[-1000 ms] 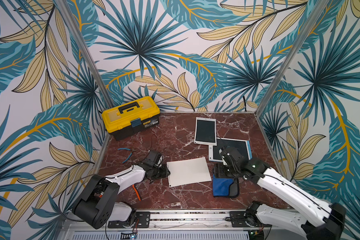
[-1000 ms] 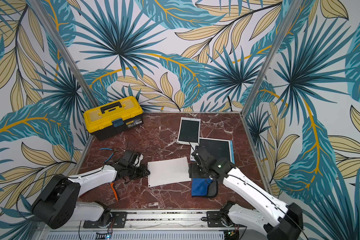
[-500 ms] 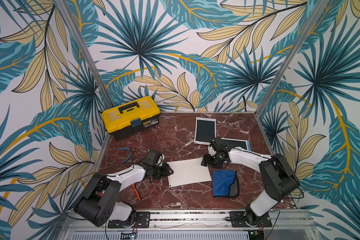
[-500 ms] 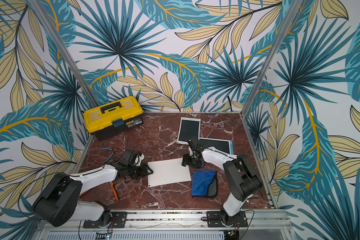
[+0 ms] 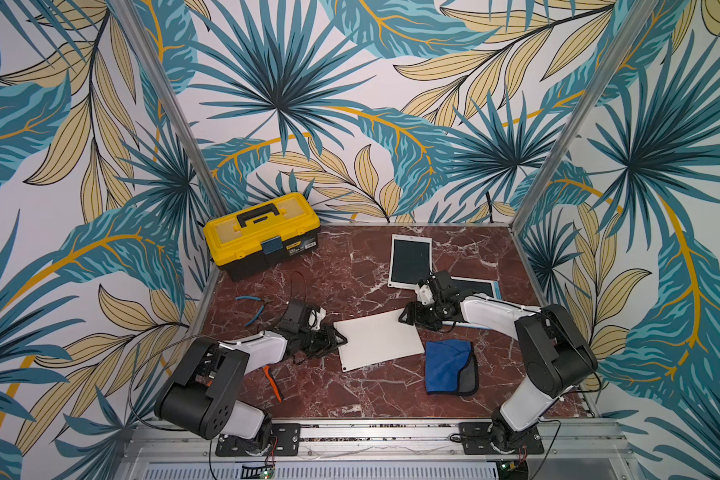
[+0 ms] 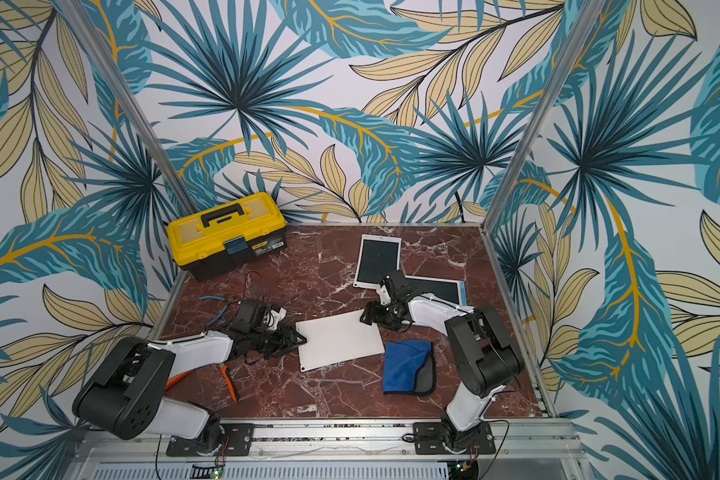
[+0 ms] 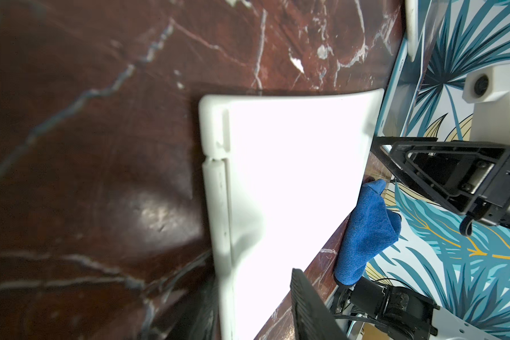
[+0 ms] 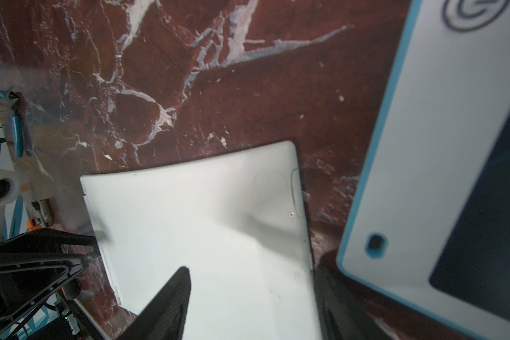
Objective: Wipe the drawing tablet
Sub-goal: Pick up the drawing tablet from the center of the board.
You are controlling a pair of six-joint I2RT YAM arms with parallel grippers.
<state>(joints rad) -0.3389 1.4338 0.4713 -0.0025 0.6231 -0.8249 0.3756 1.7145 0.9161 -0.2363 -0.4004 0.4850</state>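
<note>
The drawing tablet (image 5: 377, 345) (image 6: 341, 343) lies on the marble with its plain white back up, in both top views. My left gripper (image 5: 337, 340) (image 7: 248, 294) lies low at its left edge. Its jaws stand apart, one finger over the white surface (image 7: 292, 191), the other down by the table. My right gripper (image 5: 408, 320) (image 8: 252, 270) is open at the tablet's far right corner (image 8: 203, 229), one finger above it, one beside its edge. The blue cloth (image 5: 447, 365) (image 6: 406, 365) (image 7: 365, 229) lies free in front of the right arm.
A white-framed tablet (image 5: 410, 262) and a blue-framed tablet (image 5: 474, 286) (image 8: 424, 147) lie behind the right gripper. A yellow toolbox (image 5: 262, 232) stands at the back left. Blue pliers (image 5: 252, 307) and an orange-handled cutter (image 5: 273, 378) lie near the left arm.
The right arm swung from above the blue cloth to the tablet's far right corner, leaving the cloth on the table. The left arm has stayed at the tablet's left edge.
</note>
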